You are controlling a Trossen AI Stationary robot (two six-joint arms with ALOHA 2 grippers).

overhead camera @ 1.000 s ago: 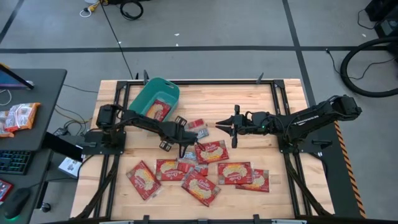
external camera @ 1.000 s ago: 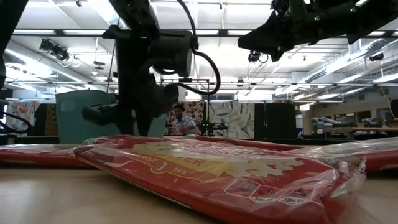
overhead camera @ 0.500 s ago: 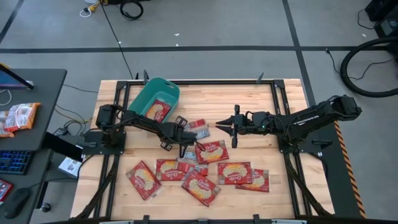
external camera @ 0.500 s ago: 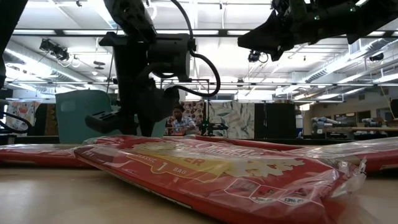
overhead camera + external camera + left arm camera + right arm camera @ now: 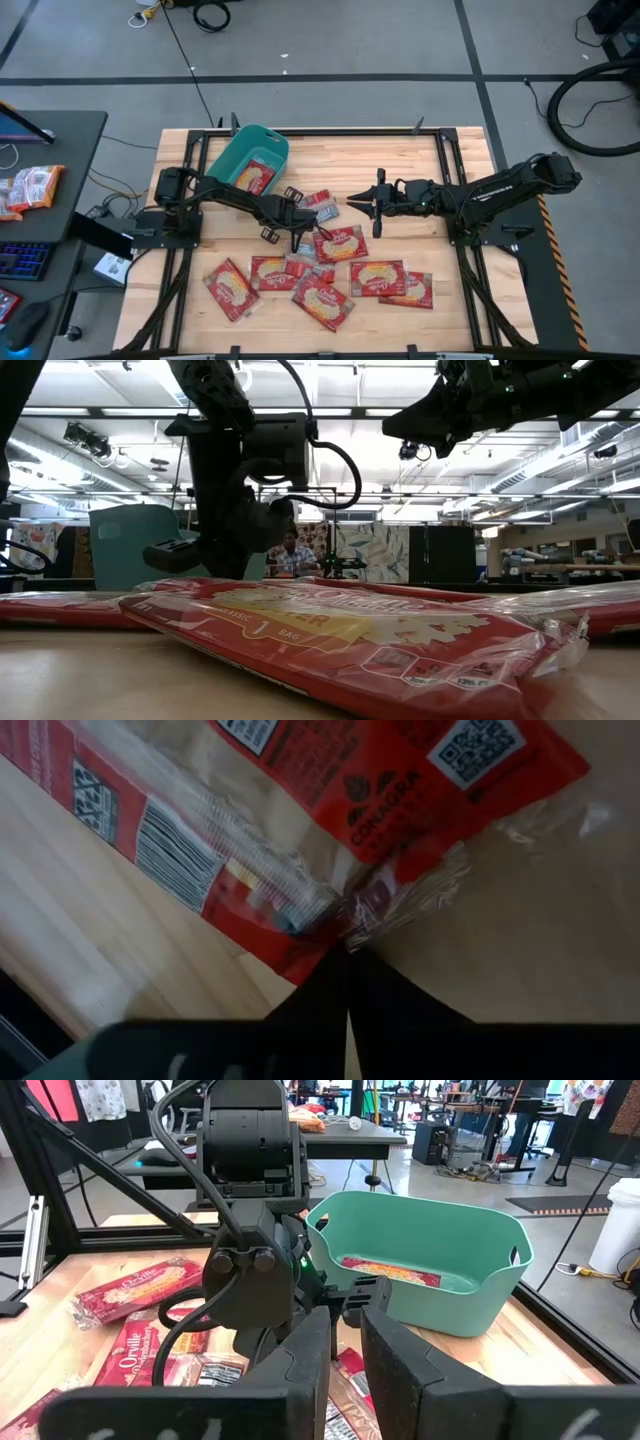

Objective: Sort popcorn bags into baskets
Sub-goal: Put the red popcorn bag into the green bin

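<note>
Several red popcorn bags (image 5: 320, 270) lie scattered on the near half of the wooden table, some overlapping. One more bag (image 5: 257, 177) lies in the teal basket (image 5: 228, 160) at the far left, which also shows in the right wrist view (image 5: 430, 1220). My left gripper (image 5: 300, 233) is low over the pile's far edge. It is shut at the end of a bag lying with its barcode side up (image 5: 300, 810). My right gripper (image 5: 352, 201) hovers above the table's middle. It points toward the left arm, and its fingers are a little apart and empty (image 5: 345, 1335). My left gripper pinches the bag's clear crimped end seam (image 5: 348, 918) between its two shut fingers, close to a corner. The plastic bunches into creases right at the fingertips. The rest of the bag lies flat on the wood beyond the fingers.
A dark desk (image 5: 50, 210) at the left holds more packets and a keyboard. Black frame rails run along the table's edges (image 5: 450, 180). Bare wood lies at the far right of the table (image 5: 400, 155). A person (image 5: 290, 552) shows in the room behind.
My left gripper has gone a little toward the table's right edge and down onto the far edge of the pile. The right arm has kept still.
</note>
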